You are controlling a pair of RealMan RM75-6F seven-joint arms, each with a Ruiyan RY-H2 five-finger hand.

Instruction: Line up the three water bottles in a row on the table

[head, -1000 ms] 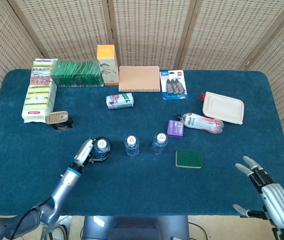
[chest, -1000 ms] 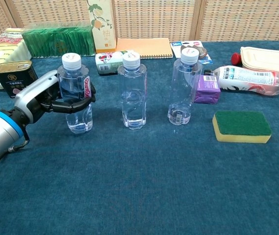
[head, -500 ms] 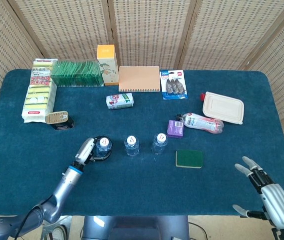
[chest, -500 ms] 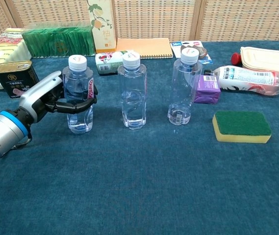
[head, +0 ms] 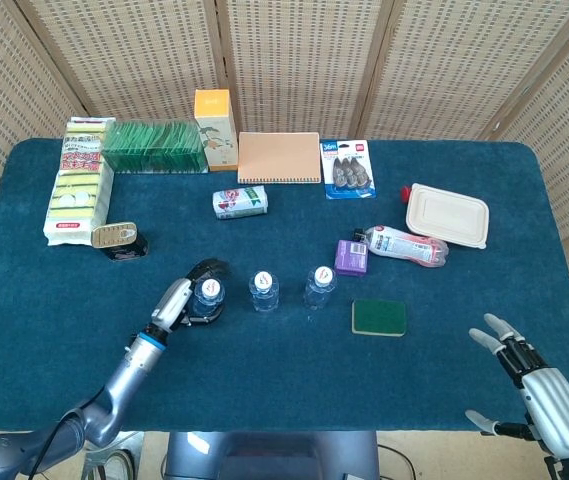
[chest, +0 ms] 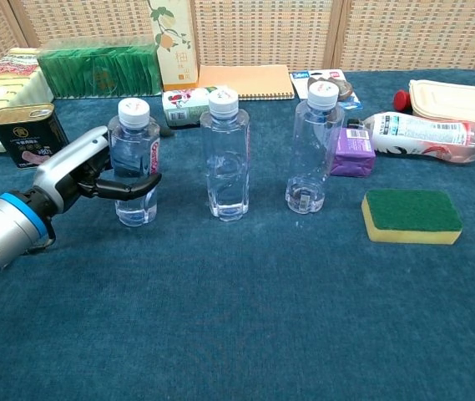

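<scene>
Standing upright near the middle of the tabletop (chest: 245, 334) beside the two other bottles (chest: 226, 154), the left bottle (chest: 134, 163) was clasped by the left robot hand (chest: 95, 171), and a careless release could tip it; the right robot hand (head: 534, 372) lay spread and empty.

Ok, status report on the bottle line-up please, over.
Left hand wrapped around the left bottle, fingers loosening. Right hand open, idle at the table edge. Middle bottle and right bottle upright in a row. Nothing in the way.
</scene>
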